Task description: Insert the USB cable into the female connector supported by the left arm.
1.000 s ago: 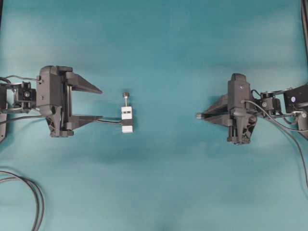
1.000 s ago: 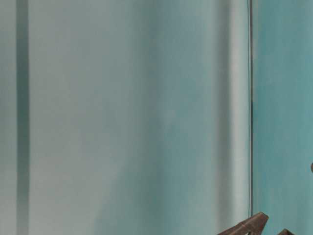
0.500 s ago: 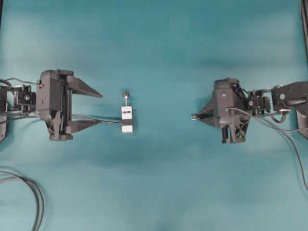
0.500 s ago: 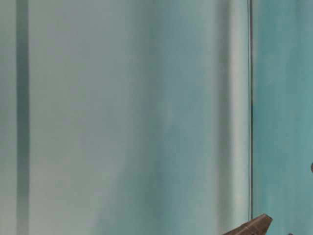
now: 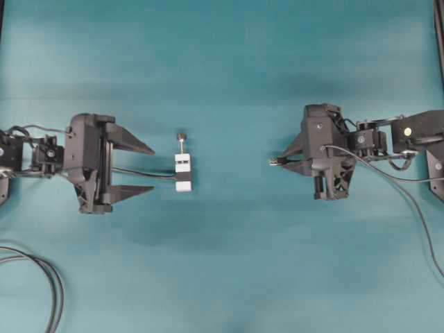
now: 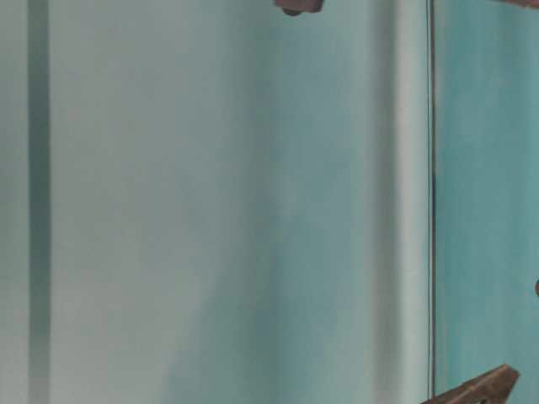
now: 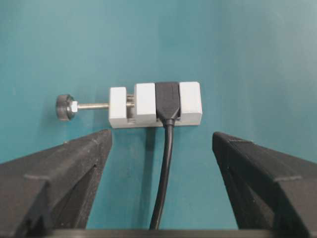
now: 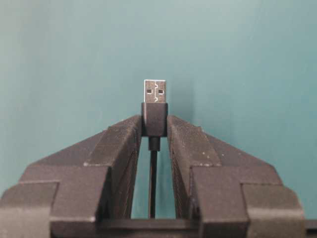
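Teal counter (image 5: 229, 69) carries the female connector (image 5: 182, 172) just ahead of the spread left gripper (image 5: 142, 168), not yet supporting it, while the right gripper (image 5: 283, 161), well apart, pinches the USB cable (image 8: 154, 111); bracing seemingly comes next.

The female connector (image 5: 183, 171) lies between left claw (image 5: 146, 168) and right claw (image 5: 286, 158).

Overhead cam looks straight down on teal table (image 5: 229, 62), both arms in frame, far out. Table-level cam v. close, mostly blurred teal, only dark bits at edges. L wrist cam faces fwd between its fingers at female connector (image 7: 156, 104), also seen overhead. R wrist cam same setup, close on USB cable (image 8: 155, 106) plug.
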{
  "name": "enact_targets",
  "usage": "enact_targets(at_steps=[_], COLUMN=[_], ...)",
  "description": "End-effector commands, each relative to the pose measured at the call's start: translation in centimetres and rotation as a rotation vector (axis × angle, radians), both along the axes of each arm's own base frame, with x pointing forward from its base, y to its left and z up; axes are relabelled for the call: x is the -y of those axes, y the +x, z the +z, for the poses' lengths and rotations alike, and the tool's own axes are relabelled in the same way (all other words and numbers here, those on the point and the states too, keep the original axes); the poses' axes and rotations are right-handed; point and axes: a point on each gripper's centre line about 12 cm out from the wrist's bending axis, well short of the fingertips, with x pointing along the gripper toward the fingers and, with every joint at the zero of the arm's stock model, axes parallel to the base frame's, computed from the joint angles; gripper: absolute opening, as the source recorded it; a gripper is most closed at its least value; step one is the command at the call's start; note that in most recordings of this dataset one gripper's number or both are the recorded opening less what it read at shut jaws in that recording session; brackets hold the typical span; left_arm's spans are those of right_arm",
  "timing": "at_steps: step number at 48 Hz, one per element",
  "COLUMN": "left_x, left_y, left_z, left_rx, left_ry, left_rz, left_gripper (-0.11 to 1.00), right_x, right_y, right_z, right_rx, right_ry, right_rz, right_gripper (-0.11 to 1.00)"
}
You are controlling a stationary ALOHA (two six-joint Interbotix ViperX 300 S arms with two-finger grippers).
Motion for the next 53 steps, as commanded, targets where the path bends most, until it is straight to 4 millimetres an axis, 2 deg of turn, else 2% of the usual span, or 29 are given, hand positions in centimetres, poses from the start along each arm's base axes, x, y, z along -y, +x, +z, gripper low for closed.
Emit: enact_targets(at_steps=[1, 10, 31, 39, 53], left_x=[0.1, 0.1, 0.1, 0.1, 0.3], left_y=[0.4, 0.5, 0.6, 1.2, 2.0], left_z=[0.0, -0.3, -1.1, -1.4, -2.1], left_rx=[0.02, 0.015, -0.004, -0.005, -0.022], left_ry=[-0.011, -0.014, -0.049, -0.049, -0.049], left_rz=[0.005, 0.006, 0.029, 0.029, 0.026], left_gripper=[0.93, 0.93, 0.93, 0.93, 0.92], right_x=[0.2, 0.3, 0.4, 0.1, -1.2], right_y=[0.7, 1.3, 4.6, 5.8, 7.1], right_z=[1.1, 1.0, 1.0, 1.7, 1.5], right_rx=[0.06, 0.058, 0.079, 0.098, 0.057], right_ry=[-0.004, -0.007, -0.022, -0.035, -0.036], right_rz=[-0.003, -0.004, 0.018, 0.044, 0.081], right_gripper=[0.22, 0.22, 0.22, 0.22, 0.22])
